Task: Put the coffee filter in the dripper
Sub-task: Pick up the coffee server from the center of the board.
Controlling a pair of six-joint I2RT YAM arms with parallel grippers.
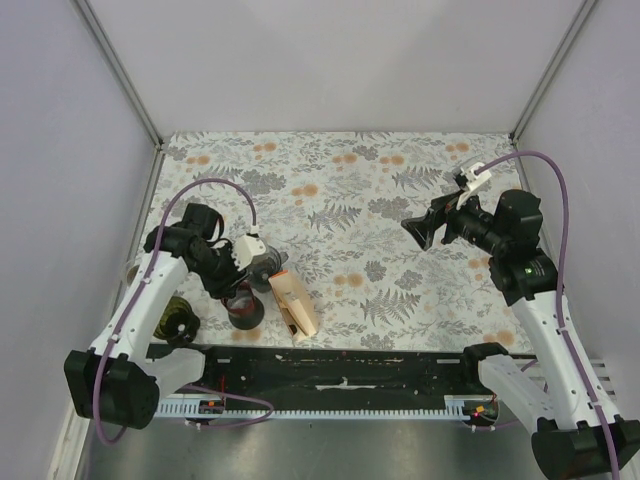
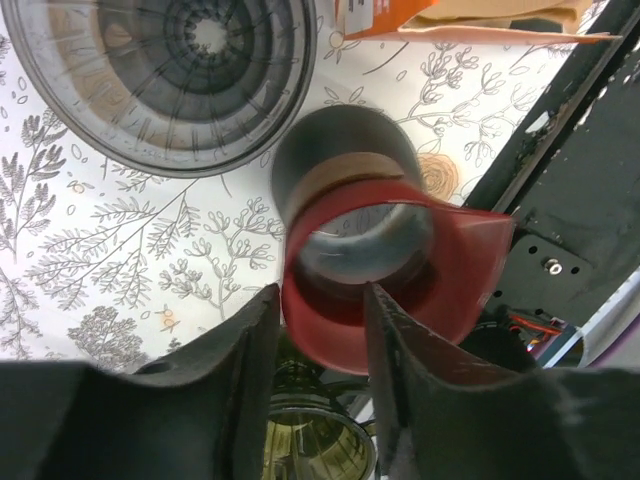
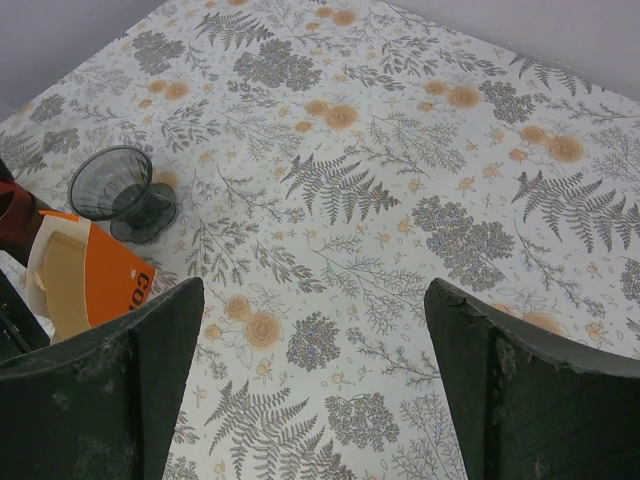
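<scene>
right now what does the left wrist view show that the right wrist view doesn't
Only the left wrist view: the left pincer, a yellowish glass jar beyond it, and the ribbed inside of the dripper. Only the right wrist view: the right pincer, wide open over a stretch of cloth. Both: the dripper, the orange filter packet, the cloth, and the red cup, a sliver at the right view's edge.

light: bright, even | shadows: soft | L-wrist view – foregrnd blurred

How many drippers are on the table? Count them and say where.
1. The dripper stands upright beside the orange filter pack, near the left arm; the arm could hide another.
</scene>
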